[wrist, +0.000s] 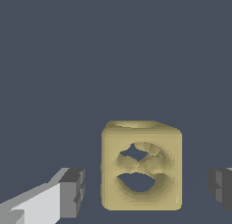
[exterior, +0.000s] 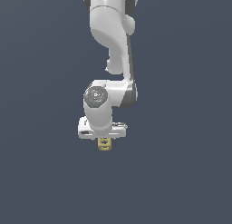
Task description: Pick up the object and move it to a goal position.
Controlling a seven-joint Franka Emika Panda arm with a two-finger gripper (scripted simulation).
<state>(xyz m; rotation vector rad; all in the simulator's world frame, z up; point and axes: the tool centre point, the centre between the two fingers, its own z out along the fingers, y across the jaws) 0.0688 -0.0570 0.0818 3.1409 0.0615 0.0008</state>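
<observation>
The object is a small mustard-yellow cube point(wrist: 141, 168) with round holes through its faces. In the wrist view it sits between my two dark fingertips point(wrist: 72, 191), with a clear gap on each side. My gripper point(wrist: 147, 189) is open around it and does not touch it. In the exterior view the cube point(exterior: 104, 145) shows just below the white gripper point(exterior: 104, 140), which points straight down. The fingers themselves are mostly hidden behind the hand in that view.
A plain dark grey-blue surface point(exterior: 181, 182) fills both views. The white arm point(exterior: 111, 32) rises above the gripper towards the top of the exterior view. No other objects or markers show.
</observation>
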